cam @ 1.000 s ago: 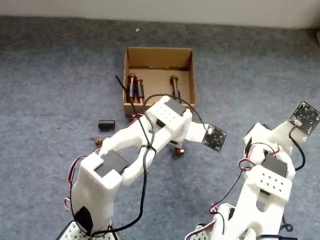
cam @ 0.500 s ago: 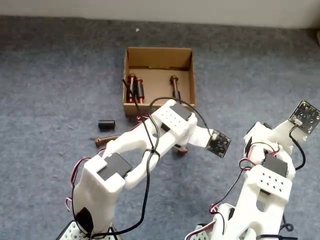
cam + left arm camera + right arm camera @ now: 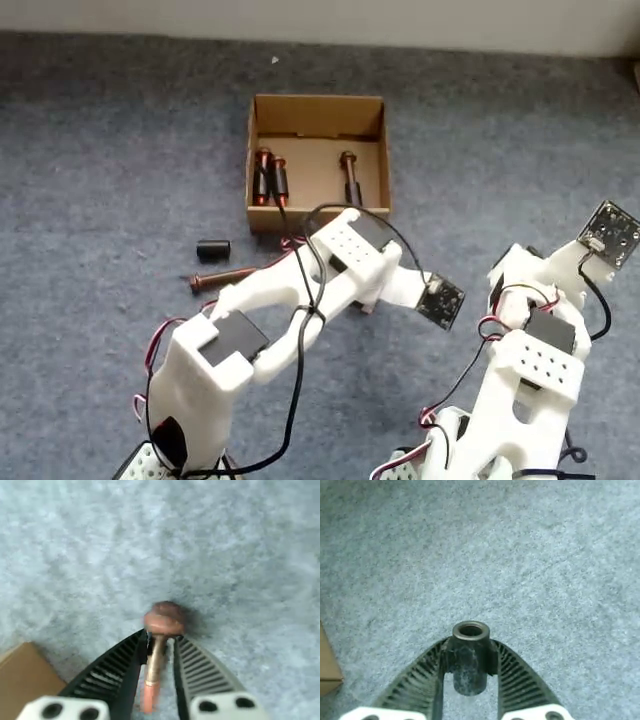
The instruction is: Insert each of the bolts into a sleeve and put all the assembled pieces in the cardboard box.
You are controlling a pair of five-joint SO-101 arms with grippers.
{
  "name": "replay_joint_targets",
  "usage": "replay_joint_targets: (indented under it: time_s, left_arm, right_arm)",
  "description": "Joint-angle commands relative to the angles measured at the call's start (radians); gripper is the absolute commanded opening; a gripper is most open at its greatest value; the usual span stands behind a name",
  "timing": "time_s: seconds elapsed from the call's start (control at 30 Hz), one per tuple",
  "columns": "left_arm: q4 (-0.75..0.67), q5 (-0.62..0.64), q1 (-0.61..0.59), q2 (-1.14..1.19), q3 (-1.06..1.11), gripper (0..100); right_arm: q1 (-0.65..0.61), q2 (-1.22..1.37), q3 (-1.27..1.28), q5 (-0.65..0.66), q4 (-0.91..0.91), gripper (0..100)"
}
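My left gripper (image 3: 159, 645) is shut on a copper bolt (image 3: 162, 617), clamping the shank with the round head sticking out past the fingertips over the carpet. In the high view the left arm (image 3: 345, 260) ends just in front of the cardboard box (image 3: 317, 118). My right gripper (image 3: 470, 645) is shut on a black sleeve (image 3: 469, 667), its open bore facing outward. The right arm (image 3: 535, 350) stands at the right of the table. Three assembled pieces (image 3: 270, 175) lie inside the box.
A loose black sleeve (image 3: 213, 249) and a loose copper bolt (image 3: 225, 278) lie on the grey carpet left of the left arm. Corners of the box show in both wrist views, the left one (image 3: 20, 680) and the right one (image 3: 327, 665). Open carpet lies between the arms.
The left arm has shifted right and toward the table's front, away from the box, with the bolt in its gripper. The right arm has stayed still.
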Motion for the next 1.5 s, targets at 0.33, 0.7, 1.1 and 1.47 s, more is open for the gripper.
replay_joint_targets:
  time_s: [0.33,0.7,1.1,1.47]
  left_arm:
    - [0.184,0.216,0.031,-0.059,-0.039,1]
    - [0.215,0.508,0.013,-0.486,0.036,1]
    - [0.114,0.878,-0.173,-1.087,0.407,1]
    - [-0.176,1.123,-0.364,-1.613,0.862,1]
  right_arm:
    - [0.004,-0.031,-0.048,-0.011,-0.019,0.5]
    - [-0.093,-0.033,-0.056,-0.003,0.053,0.5]
    - [-0.308,-0.306,-0.012,-0.009,0.094,0.5]
    - [-0.618,-0.544,0.154,-0.003,0.094,0.5]
